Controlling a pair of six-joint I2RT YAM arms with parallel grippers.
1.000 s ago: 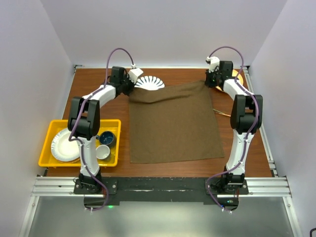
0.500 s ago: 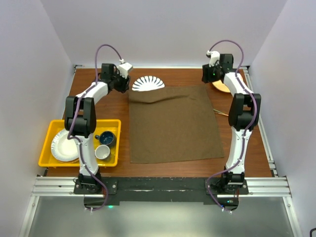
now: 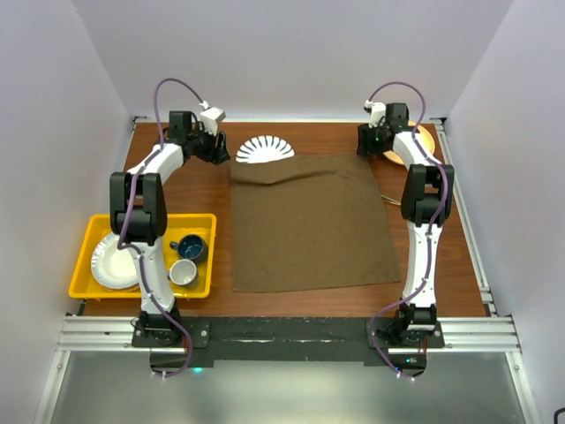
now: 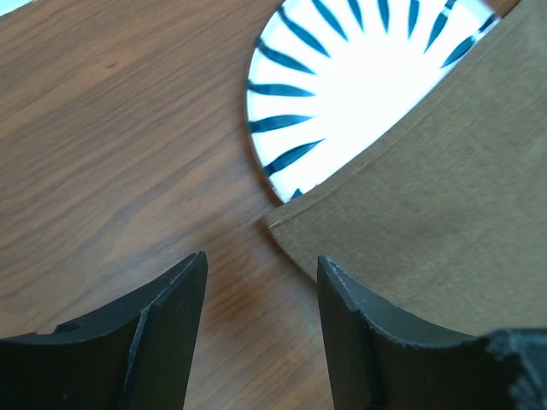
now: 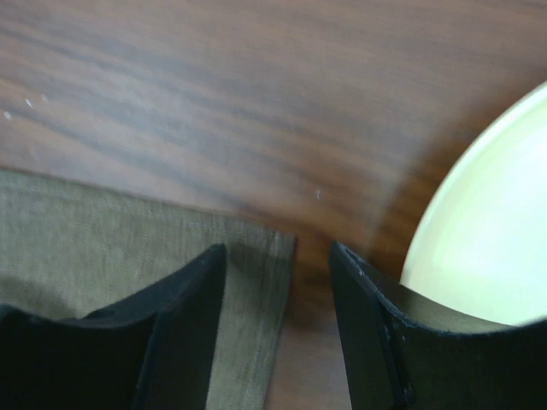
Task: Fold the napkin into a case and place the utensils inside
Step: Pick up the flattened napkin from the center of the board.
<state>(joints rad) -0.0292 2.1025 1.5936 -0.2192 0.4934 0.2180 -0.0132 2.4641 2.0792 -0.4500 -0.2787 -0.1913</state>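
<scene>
The olive-brown napkin (image 3: 311, 223) lies spread flat in the middle of the table. Its far left corner (image 4: 282, 224) rests over the edge of a blue-striped plate (image 4: 367, 77). My left gripper (image 3: 217, 147) hovers just left of that corner, open, with bare wood between its fingers (image 4: 171, 316). My right gripper (image 3: 365, 141) is open above the far right corner (image 5: 275, 248), which lies flat between its fingers without being held. Thin utensils (image 3: 393, 200) show faintly by the napkin's right edge.
A yellow tray (image 3: 88, 231) at the left holds a white plate (image 3: 115, 261), a blue cup (image 3: 189, 248) and a white cup (image 3: 184, 272). A pale yellow plate (image 5: 487, 231) sits at the far right beside the right gripper. Walls close in on three sides.
Both grippers have opened and let go of the napkin's far corners. The lifted far edge has dropped flat. The left arm has swung left, and the right has come down a little.
</scene>
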